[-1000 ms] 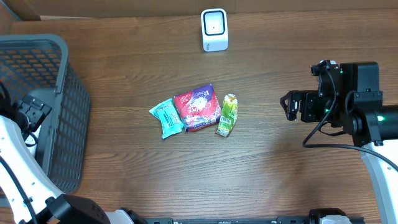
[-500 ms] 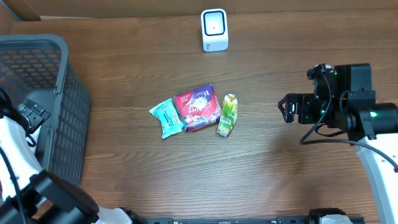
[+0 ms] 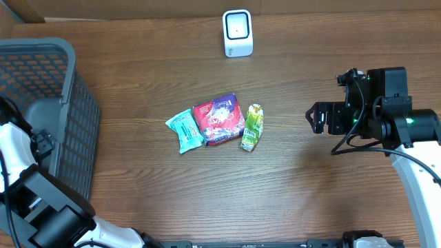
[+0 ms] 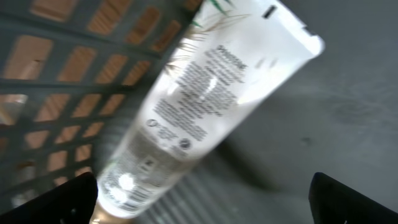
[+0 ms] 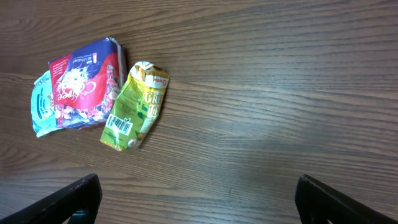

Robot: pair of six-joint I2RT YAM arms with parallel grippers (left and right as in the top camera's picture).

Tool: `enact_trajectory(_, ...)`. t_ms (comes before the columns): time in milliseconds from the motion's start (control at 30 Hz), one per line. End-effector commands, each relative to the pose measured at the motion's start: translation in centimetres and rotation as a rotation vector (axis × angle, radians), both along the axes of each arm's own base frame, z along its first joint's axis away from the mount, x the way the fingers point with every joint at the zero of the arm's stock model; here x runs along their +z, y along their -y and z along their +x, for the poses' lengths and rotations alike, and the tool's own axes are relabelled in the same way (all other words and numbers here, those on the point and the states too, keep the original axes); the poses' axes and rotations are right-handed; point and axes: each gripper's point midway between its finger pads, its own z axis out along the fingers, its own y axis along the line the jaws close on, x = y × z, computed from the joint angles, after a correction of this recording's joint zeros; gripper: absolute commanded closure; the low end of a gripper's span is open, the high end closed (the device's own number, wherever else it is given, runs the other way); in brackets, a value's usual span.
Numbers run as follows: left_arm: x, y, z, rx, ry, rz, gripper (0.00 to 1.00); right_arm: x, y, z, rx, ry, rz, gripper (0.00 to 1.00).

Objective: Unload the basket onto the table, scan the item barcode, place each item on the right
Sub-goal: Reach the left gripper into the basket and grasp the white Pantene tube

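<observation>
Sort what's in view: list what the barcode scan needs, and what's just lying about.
For the job: white scanner, green tea packet (barcode up), red liner packet, teal packet.
Also for the job: grey basket, white tube inside it.

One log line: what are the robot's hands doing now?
left gripper: open, empty, at white tube in basket | right gripper: open, empty, apart from green pouch | scanner: untouched
</observation>
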Motion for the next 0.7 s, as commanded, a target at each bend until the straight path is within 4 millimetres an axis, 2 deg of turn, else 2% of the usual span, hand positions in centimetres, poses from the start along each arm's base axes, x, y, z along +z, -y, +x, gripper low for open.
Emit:
enact_trajectory(0,-0.7,-0.9,-2.4,-0.046,-0.119,0.008,0.02,0.0,-0.3,-0.1,0.01,0.003,0.009,0.0)
enact_trajectory(100,-1.4,-1.2,-3.7,-0.049,-0.143,-0.008,0.05,0.0,-0.3,-0.2,0.01,0.0,0.009,0.0)
enact_trajectory(267,-2.5,-2.1,-5.8,0.01,-0.132,-0.017,0.02,-0.1,-0.3,-0.2,0.01,0.0,0.009,0.0)
enact_trajectory(333,-2.9,-2.4,-6.1,0.013,-0.1,-0.032,0.02,-0.1,-0.3,-0.2,0.01,0.0,0.009,0.0)
enact_trajectory(500,-3.5,-2.8,-4.5,-0.085,0.001,-0.073,0.05,0.0,-0.3,-0.2,0.01,0.0,0.009,0.0)
enact_trajectory(667,-4.3,-2.8,-2.6,-0.173,0.064,-0.089,0.16,0.0,-0.3,-0.2,0.01,0.0,0.009,0.0)
